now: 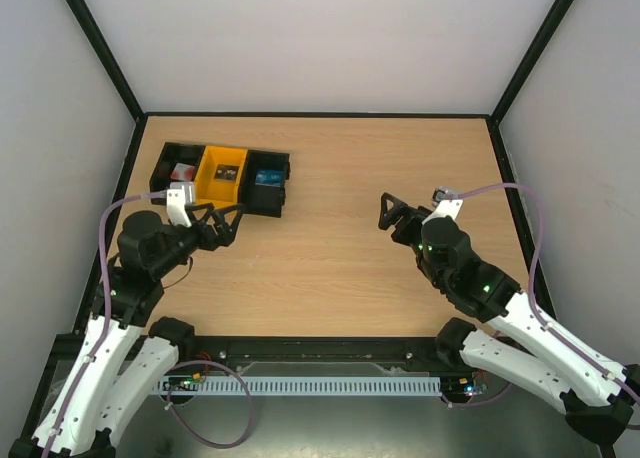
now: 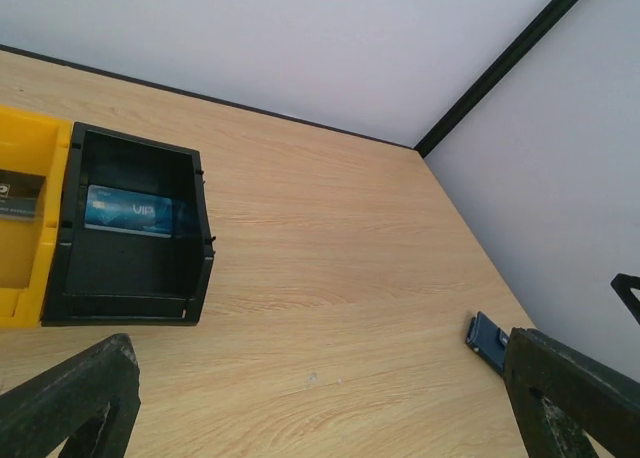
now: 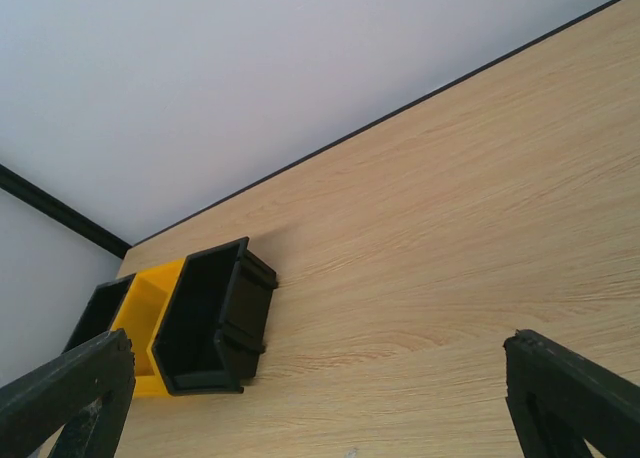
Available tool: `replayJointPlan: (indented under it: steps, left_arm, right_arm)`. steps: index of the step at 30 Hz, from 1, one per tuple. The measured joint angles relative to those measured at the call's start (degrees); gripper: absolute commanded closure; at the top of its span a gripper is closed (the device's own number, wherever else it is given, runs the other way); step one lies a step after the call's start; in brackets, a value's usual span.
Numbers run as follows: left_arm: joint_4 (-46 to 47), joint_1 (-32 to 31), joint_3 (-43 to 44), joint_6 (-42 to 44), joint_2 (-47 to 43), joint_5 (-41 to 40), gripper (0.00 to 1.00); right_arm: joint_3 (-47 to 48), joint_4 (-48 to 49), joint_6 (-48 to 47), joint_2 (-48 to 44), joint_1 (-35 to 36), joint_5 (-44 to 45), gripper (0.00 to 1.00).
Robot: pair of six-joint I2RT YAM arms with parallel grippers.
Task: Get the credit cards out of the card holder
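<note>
Yellow bin [image 1: 220,175] between 2 black bins [image 1: 268,183], left end effector [image 1: 232,228] near them

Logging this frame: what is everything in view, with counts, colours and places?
table: one, light wood, walled on three sides
left black bin: one, black, far left of table
yellow bin: one, yellow, middle of the bin row
right black bin: one, black, right end of the row
small item: one, red and white, in left black bin
dark card: one, dark, in yellow bin
blue card: one, blue, in right black bin
card holder, likely: one, dark blue, on table near right wall, partly hidden
left fingers: two, black, open
right fingers: two, black, open
</note>
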Motion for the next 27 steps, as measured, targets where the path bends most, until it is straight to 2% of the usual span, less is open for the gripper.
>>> replayJointPlan:
  steps: [10,19,27]
  left_arm:
    - [0.6,0.0,0.0,0.4,-1.3,0.4,0.00]
    - [-1.8,0.0,-0.1,3.5,-0.5,0.1,0.00]
    - [-2.8,0.0,-1.6,5.3,0.0,-0.9,0.00]
  right_arm:
    - [-4.5,2.7,1.4,-0.6,0.0,0.5,0.02]
    - [-7.1,1.1,4.7,5.8,-0.5,11.5,0.02]
    - [-10.6,-0.7,7.6,6.6,-11.7,14.4,0.02]
